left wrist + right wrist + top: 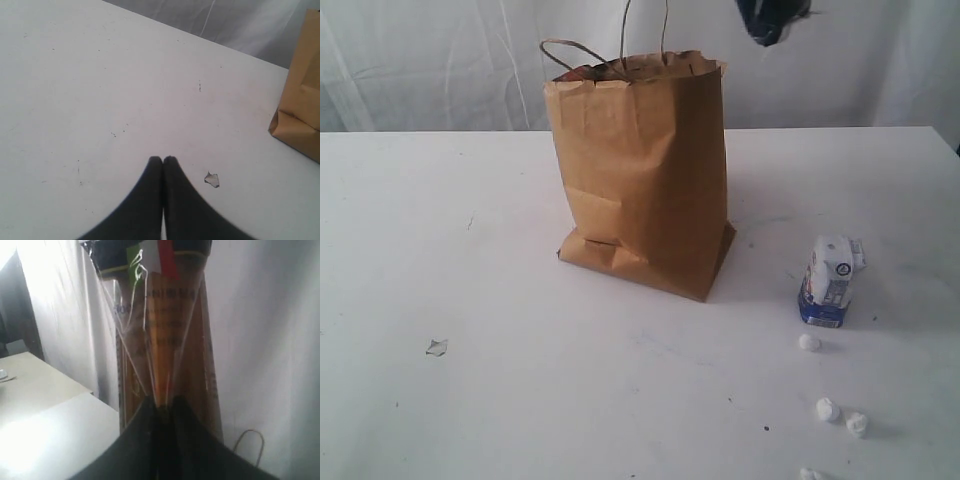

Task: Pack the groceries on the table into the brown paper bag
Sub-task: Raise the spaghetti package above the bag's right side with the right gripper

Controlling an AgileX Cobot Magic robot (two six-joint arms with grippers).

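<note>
The left gripper (162, 161) had its dark fingers pressed together, holding nothing, over the large flat white tabletop (440, 230). A small pale translucent scrap (437, 347) lay at about eight o'clock from the tall creased brown paper bag (640, 180), which stood upright mid-table with its twisted paper handles (570, 48) raised at its open mouth. The right gripper (162, 406) was clamped on the pinched clear end of the long spaghetti pack (165, 340), and one handle loop showed close beside it. At four o'clock from the bag, well apart from it, stood the white-blue carton (832, 282). Small white lumps (828, 409) lay scattered on the table from six o'clock of the carton onward, the nearest just beside it.
</note>
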